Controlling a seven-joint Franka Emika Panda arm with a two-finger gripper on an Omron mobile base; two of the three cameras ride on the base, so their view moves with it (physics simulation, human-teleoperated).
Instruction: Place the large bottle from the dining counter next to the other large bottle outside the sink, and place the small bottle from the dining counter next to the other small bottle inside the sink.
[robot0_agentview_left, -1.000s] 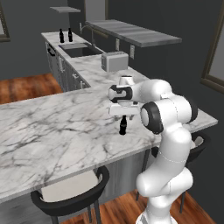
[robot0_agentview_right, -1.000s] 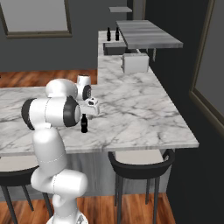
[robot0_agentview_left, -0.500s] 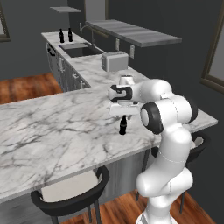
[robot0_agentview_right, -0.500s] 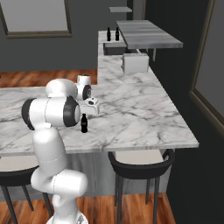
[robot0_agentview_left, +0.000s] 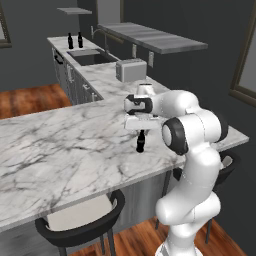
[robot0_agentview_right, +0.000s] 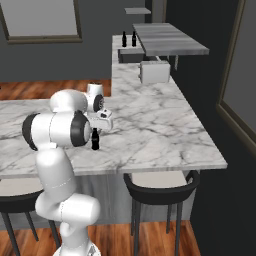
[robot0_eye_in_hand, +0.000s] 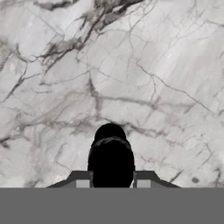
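The small bottle (robot0_agentview_left: 141, 142) (robot0_agentview_right: 94, 140), short and black, is held upright just above the white marble dining counter (robot0_agentview_left: 60, 150) (robot0_agentview_right: 160, 125) near its front edge. My gripper (robot0_agentview_left: 141, 132) (robot0_agentview_right: 95, 131) points straight down over it and is shut on its neck. In the hand view the bottle's top (robot0_eye_in_hand: 110, 153) sits tight between the two fingertips of the gripper (robot0_eye_in_hand: 110, 179). The sink (robot0_agentview_left: 90, 57) (robot0_agentview_right: 131, 56) lies far back on the other counter, and two tall dark bottles (robot0_agentview_left: 75, 41) (robot0_agentview_right: 129, 39) stand side by side behind it. The other small bottle is hidden.
A silver toaster (robot0_agentview_left: 131, 70) (robot0_agentview_right: 155, 71) stands on the counter between me and the sink. Black stools (robot0_agentview_left: 80, 222) (robot0_agentview_right: 160, 182) sit under the dining counter's near edge. A grey shelf (robot0_agentview_left: 150, 37) hangs over the counter to the right of the sink.
The fingers have closed from wide open onto the small bottle's neck. The arm and the bottle have risen slightly.
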